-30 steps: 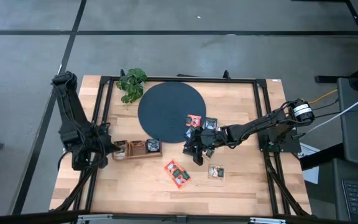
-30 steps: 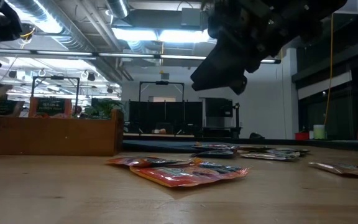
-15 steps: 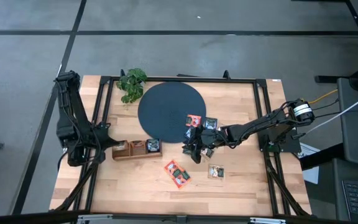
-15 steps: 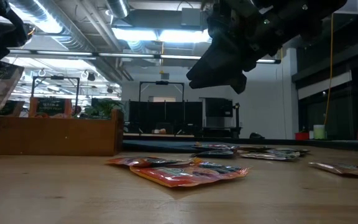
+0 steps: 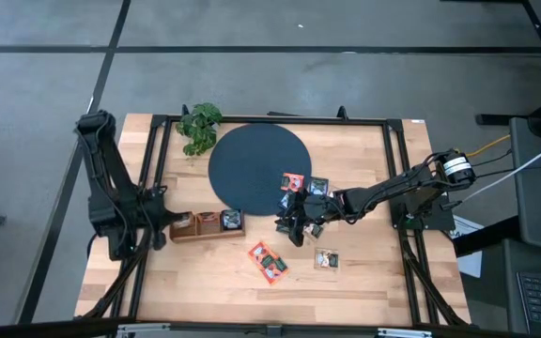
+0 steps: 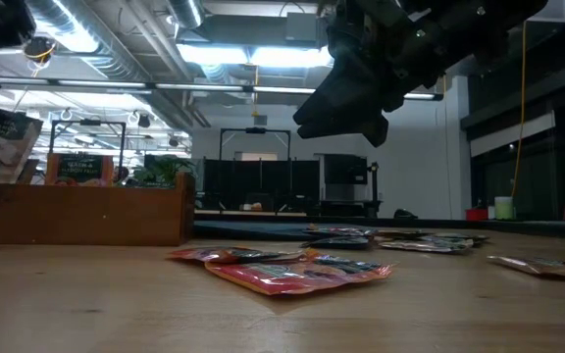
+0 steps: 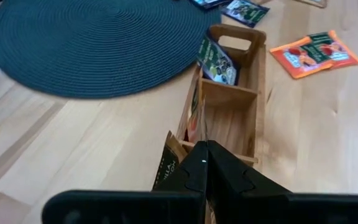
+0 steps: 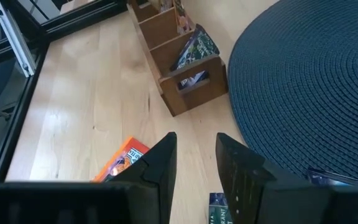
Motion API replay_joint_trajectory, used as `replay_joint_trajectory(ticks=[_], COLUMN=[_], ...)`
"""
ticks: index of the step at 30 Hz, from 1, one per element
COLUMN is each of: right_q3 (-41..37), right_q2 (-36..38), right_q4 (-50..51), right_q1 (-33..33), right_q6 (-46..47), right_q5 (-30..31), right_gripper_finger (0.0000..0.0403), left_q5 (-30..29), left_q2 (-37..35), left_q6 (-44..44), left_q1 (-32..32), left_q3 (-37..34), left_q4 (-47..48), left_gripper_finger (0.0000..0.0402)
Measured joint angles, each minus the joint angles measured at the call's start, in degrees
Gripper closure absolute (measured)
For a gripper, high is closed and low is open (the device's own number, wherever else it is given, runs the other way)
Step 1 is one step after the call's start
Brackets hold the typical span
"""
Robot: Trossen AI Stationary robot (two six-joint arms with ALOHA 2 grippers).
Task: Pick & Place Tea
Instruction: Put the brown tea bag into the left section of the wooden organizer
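Woven dark round mat (image 5: 257, 169); flat foil sachets (image 5: 267, 261); wooden tray (image 5: 205, 225).

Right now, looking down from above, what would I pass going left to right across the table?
Left gripper → brown wooden compartment tray → orange-red tea sachets → right gripper → light-labelled sachet.

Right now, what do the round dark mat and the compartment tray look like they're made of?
The round mat looks like woven cord or fibre, matte dark blue: concentric ribbing shows. The compartment tray looks like unpainted wood, smooth light brown, with visible grain and thin dividers.
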State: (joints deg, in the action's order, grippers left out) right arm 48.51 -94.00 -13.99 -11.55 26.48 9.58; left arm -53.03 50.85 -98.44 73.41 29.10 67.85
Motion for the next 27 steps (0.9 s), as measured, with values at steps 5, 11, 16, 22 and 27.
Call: replay_joint_trajectory(ticks=[5,11,16,22,27], right_q3=[0.0,0.0,0.0,0.0,0.0], right_q2=[0.0,0.0,0.0,0.0,0.0], right_q4=[0.0,0.0,0.0,0.1,0.1], right_q1=[0.0,0.0,0.0,0.0,0.0], right_q6=[-1.0,-1.4,-1.5,-1.5,-1.5], right_q5=[0.0,0.0,0.0,0.0,0.0], right_gripper_finger=[0.0289,0.0289,0.0289,0.0289,0.0289], left_q5=[-0.3,-0.7,-0.7,-0.4,-0.4], left_q2=[4.2,7.3,8.0,8.0,8.0], left_q6=[-2.6,-3.1,-3.4,-3.0,-2.9], left_q1=[0.0,0.0,0.0,0.0,0.0], left_q3=[0.0,0.0,0.0,0.0,0.0], left_q4=[-0.2,-0.4,-0.4,-0.4,-0.4], left_gripper_finger=[0.0399,0.0398,0.0398,0.0379,0.0342])
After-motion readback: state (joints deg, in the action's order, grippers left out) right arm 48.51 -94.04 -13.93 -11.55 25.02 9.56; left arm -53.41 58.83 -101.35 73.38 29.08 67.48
